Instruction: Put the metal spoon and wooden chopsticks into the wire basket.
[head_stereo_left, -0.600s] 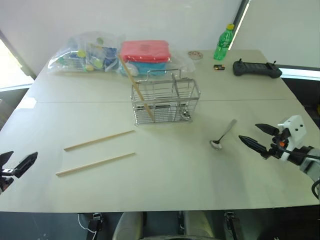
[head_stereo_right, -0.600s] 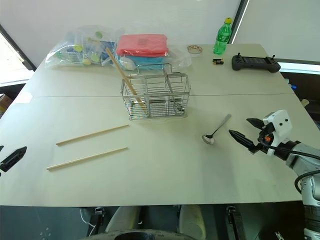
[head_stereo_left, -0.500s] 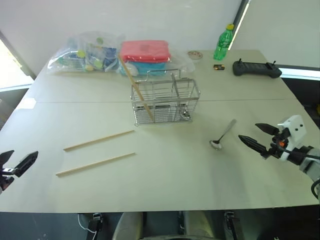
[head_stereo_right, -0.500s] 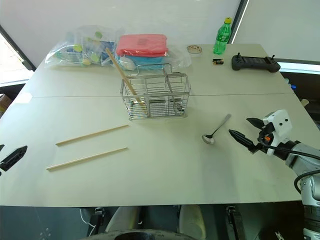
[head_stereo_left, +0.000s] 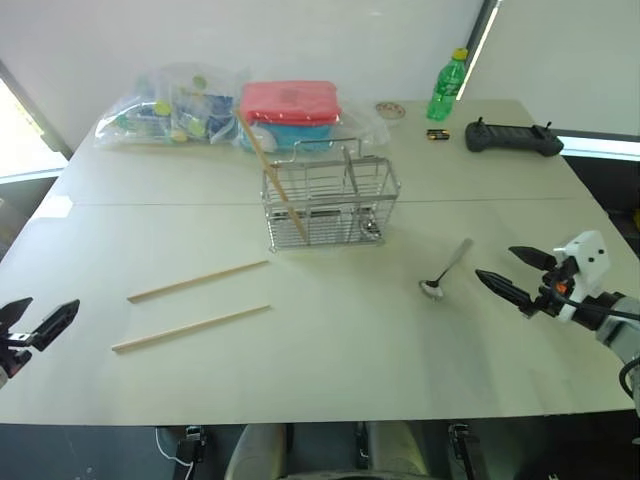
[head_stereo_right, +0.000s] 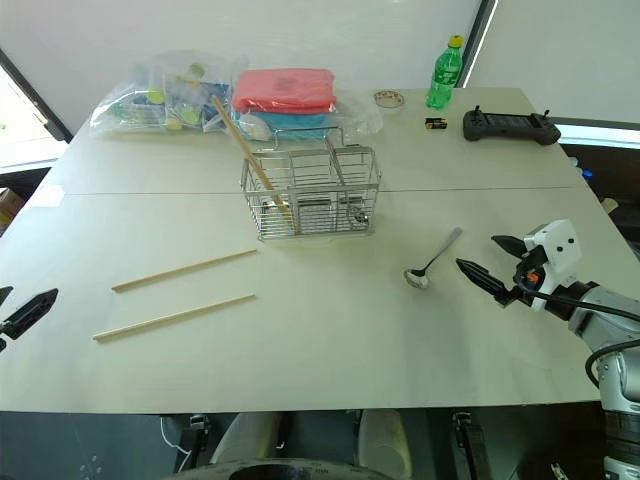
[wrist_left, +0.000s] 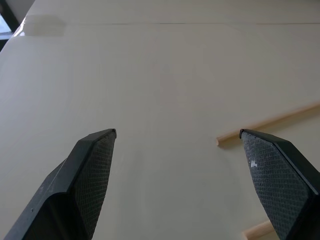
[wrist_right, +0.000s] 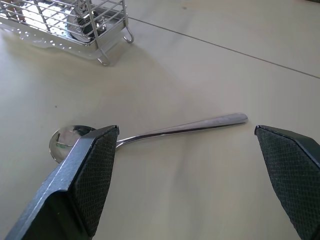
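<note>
Pale beige table (head_stereo_left: 330, 370). Head view: chrome wire basket (head_stereo_left: 330, 203) mid-table, one thin wooden chopstick (head_stereo_left: 272, 172) leaning in it, two more (head_stereo_left: 197, 281) lying flat toward the left; left gripper (head_stereo_left: 38, 318) wide open, empty. Right wrist view: small shiny metal spoon (wrist_right: 150, 134) lies flat just ahead of the right gripper (wrist_right: 186, 142), jaws spread wide, holding nothing. Judgement: descend astride the thin handle, close squarely.

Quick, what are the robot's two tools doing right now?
Left tool: open, holding nothing.
Right tool: open, holding nothing, by the spoon.
</note>
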